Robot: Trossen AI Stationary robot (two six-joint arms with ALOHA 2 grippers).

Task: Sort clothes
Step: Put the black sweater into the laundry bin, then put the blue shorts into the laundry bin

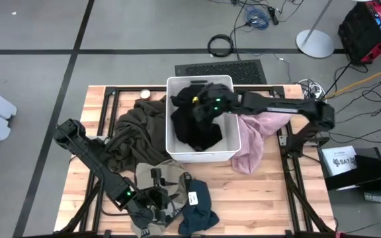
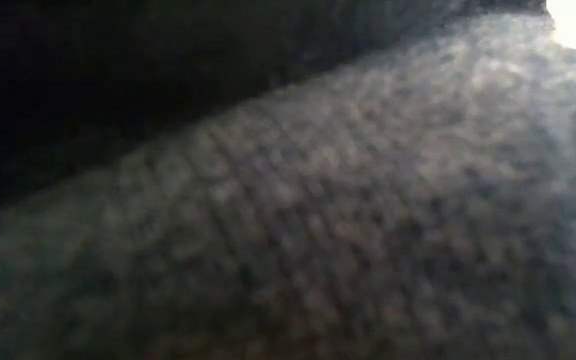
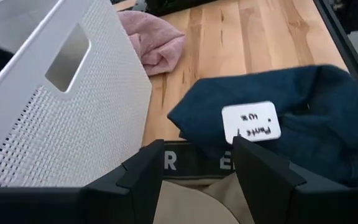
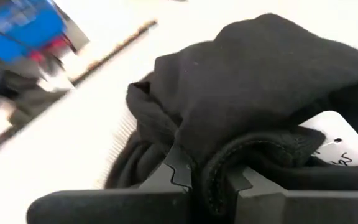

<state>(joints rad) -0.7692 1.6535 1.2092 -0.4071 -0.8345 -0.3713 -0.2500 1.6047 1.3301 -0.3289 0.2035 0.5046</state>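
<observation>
My right gripper (image 1: 202, 100) is over the white bin (image 1: 174, 147) and shut on a black garment (image 1: 194, 125) that fills the bin. My left gripper (image 3: 194, 180) is open near the table's front edge (image 1: 159, 198). Its fingers stand on either side of the lettered waistband (image 3: 191, 163) of a beige garment (image 1: 167, 177); I cannot tell whether they touch it. A navy-teal garment (image 3: 303, 118) with a white tag (image 3: 252, 122) lies beside the beige one. A dark olive garment (image 1: 134, 132) lies left of the bin and a pale pink one (image 1: 250, 145) right of it. My right gripper pinches a rolled, stitched edge of the black garment (image 4: 219, 168) between its two fingers (image 4: 173, 177). It reaches in from the table's right side, over the bin. The rest of the garment bunches beyond the fingers and lies down in the bin, its white tag (image 4: 340, 146) showing.
The low view is filled by grey knitted fabric (image 2: 318, 230) right at the lens. The bin's perforated wall with a handle slot (image 3: 67, 56) stands close to my left gripper. Bare wood (image 1: 263, 192) lies at the front right. Black frame rails (image 1: 290, 165) run along the table's sides.
</observation>
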